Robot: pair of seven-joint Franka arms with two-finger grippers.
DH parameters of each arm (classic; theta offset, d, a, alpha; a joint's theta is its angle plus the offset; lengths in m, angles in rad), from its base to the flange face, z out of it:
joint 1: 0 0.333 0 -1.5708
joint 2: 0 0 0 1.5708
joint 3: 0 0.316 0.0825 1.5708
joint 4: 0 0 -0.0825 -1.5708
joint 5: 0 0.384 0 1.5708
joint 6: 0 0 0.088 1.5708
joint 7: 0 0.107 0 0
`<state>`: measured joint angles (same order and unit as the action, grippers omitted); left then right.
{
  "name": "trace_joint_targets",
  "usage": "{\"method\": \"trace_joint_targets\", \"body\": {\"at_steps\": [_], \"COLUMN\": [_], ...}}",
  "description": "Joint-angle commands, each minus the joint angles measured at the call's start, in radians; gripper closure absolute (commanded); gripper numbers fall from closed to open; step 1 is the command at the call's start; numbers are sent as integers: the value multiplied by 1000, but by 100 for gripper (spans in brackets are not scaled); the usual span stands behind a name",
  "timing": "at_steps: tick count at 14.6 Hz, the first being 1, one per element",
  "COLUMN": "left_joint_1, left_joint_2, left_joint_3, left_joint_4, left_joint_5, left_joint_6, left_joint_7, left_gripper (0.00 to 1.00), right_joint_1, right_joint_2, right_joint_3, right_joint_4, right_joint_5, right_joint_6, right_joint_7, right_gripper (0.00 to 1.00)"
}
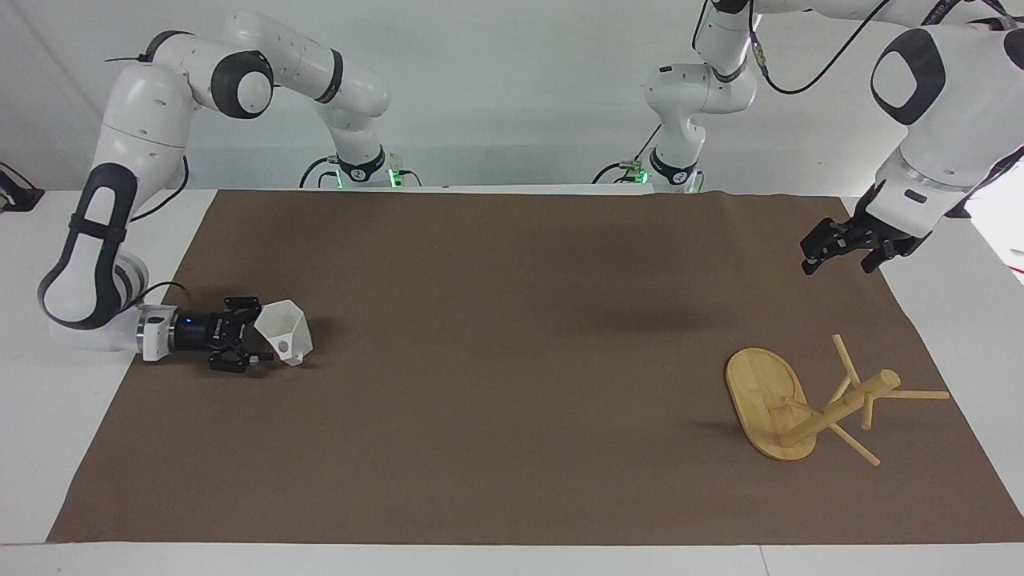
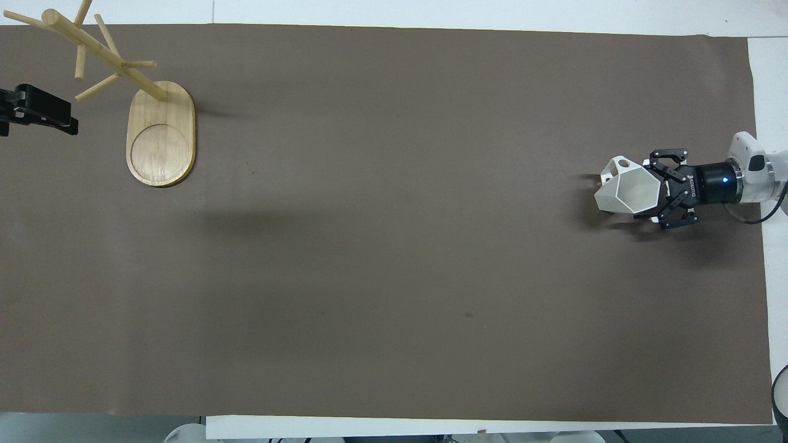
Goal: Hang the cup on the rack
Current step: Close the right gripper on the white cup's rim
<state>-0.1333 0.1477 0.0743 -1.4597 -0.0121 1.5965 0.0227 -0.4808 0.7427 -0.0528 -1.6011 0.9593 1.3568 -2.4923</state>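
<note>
The white faceted cup (image 1: 286, 330) lies on its side on the brown mat at the right arm's end of the table, its mouth turned toward my right gripper; it also shows in the overhead view (image 2: 625, 192). My right gripper (image 1: 260, 333) lies low and level, open, with a finger on each side of the cup's rim; the overhead view (image 2: 651, 192) shows this too. The bamboo rack (image 1: 840, 408) stands on its oval base at the left arm's end, also seen from overhead (image 2: 101, 54). My left gripper (image 1: 836, 250) waits in the air over the mat's edge beside the rack, seen from overhead too (image 2: 40, 111).
The brown mat (image 1: 512, 360) covers most of the white table. A white strip of table (image 1: 56, 416) runs along the right arm's end. Nothing else stands on the mat.
</note>
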Motion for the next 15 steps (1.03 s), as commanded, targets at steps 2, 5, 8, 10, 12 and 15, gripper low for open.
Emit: {"method": "trace_joint_targets", "body": {"at_steps": [2, 5, 8, 10, 12, 15], "left_joint_1": [12, 12, 12, 12, 12, 12], "left_joint_2": [-31, -31, -31, -31, -31, -31], "left_joint_3": [-13, -13, -13, -13, -13, -13], "left_joint_4": [-41, -41, -41, -41, -41, -41], "left_joint_5": [21, 21, 21, 21, 21, 21], "left_joint_6": [13, 13, 13, 13, 13, 13], "left_joint_7": [8, 8, 8, 8, 8, 8], "left_gripper": [0, 0, 0, 0, 0, 0], "right_joint_1": [17, 21, 22, 27, 45, 65], "right_joint_2": [-39, -48, -55, -55, -55, -55], "right_joint_3": [5, 7, 25, 28, 28, 28], "right_joint_4": [-72, -95, -129, -134, -134, -138], "right_joint_5": [19, 19, 27, 50, 73, 95], "right_joint_6": [22, 16, 21, 28, 48, 53], "right_joint_7": [-63, -80, -117, -119, -117, -115], "right_gripper": [0, 0, 0, 0, 0, 0]}}
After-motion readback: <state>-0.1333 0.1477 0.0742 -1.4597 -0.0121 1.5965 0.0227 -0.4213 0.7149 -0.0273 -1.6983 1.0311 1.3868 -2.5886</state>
